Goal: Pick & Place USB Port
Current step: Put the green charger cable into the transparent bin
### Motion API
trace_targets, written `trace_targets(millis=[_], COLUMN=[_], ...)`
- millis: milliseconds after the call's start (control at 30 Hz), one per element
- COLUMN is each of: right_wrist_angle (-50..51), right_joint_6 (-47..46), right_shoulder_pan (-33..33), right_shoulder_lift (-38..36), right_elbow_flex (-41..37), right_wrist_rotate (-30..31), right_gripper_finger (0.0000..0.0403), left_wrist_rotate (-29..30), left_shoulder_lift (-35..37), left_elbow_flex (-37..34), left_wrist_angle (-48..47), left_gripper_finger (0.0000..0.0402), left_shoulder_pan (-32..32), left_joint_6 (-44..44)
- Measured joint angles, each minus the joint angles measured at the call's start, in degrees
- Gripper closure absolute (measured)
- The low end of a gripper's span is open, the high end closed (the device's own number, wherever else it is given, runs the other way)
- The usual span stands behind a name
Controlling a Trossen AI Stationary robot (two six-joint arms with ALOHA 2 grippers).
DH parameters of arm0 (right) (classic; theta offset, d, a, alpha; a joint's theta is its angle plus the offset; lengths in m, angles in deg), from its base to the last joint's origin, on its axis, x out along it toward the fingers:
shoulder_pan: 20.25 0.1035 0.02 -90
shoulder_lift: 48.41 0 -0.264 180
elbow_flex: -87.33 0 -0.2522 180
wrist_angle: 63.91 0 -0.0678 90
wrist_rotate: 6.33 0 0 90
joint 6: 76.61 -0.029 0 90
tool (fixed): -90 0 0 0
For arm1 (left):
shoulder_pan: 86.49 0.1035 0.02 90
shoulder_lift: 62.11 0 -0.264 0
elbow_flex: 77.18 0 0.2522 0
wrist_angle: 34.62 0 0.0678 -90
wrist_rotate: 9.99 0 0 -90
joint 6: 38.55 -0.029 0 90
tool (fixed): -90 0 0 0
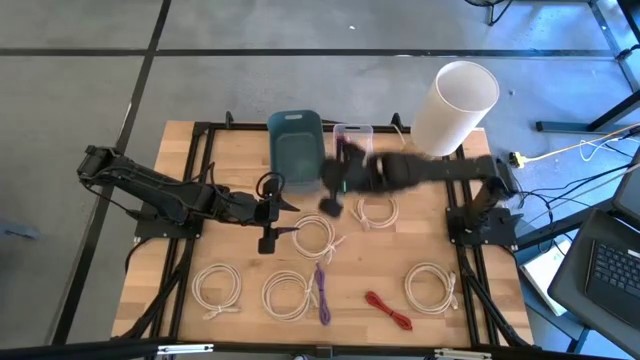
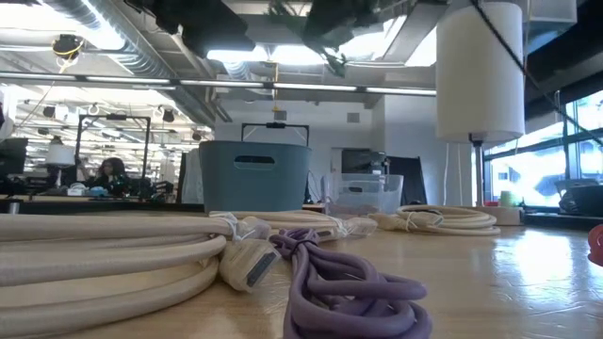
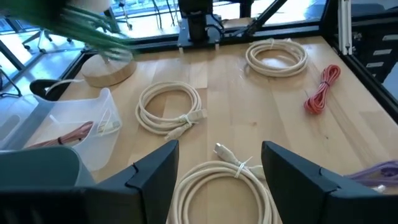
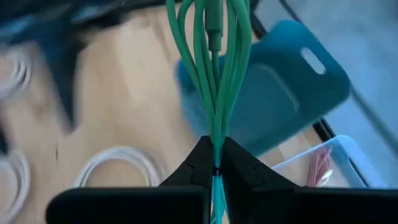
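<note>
A green cable, bundled in long loops, is in my right gripper, which is shut on it above the table between the blue bin and the clear box. In the left wrist view the green cable shows as a blur in the air. My left gripper is open, hovering over a cream cable coil that lies flat near the table's middle. The clear box holds a red cable. My right gripper pinches the green cable's bundled strands between its two fingers, several strands together. The loops run on past the fingertips, along the fingers. The cable is lifted clear of the table, over the blue bin's edge.
Several cream coils lie on the wooden table, with a purple cable and a red cable near the front edge. A tall white cylinder on a wooden base stands at the far right.
</note>
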Motion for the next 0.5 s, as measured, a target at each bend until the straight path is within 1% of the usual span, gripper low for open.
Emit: trace_targets(millis=[100, 167, 333, 500], right_wrist_angle=[3.2, 4.7, 11.5, 12.2], right_joint_6=[-2.7, -5.1, -9.9, -13.8], right_shoulder_pan=[-7.6, -12.4, -22.3, -28.3], right_shoulder_lift=[0.0, 0.0, 0.0, 0.1], right_elbow_flex=[1.9, 2.3, 2.3, 2.3], right_wrist_rotate=[-7.5, -9.7, -10.2, -9.8], right_gripper_finger=[0.0389, 0.0389, 0.0389, 0.0389], left_wrist_rotate=[0.0, 0.0, 0.0, 0.0], left_shoulder_lift=[0.0, 0.0, 0.0, 0.0], left_elbow_flex=[0.0, 0.0, 0.0, 0.0], left_wrist_angle=[-0.7, -1.1, -1.1, -1.1], left_gripper_finger=[0.0178, 0.0178, 0.0178, 0.0178], left_shoulder_pan=[0.0, 0.0, 0.0, 0.0], left_joint_6=[0.0, 0.3, 0.7, 0.9])
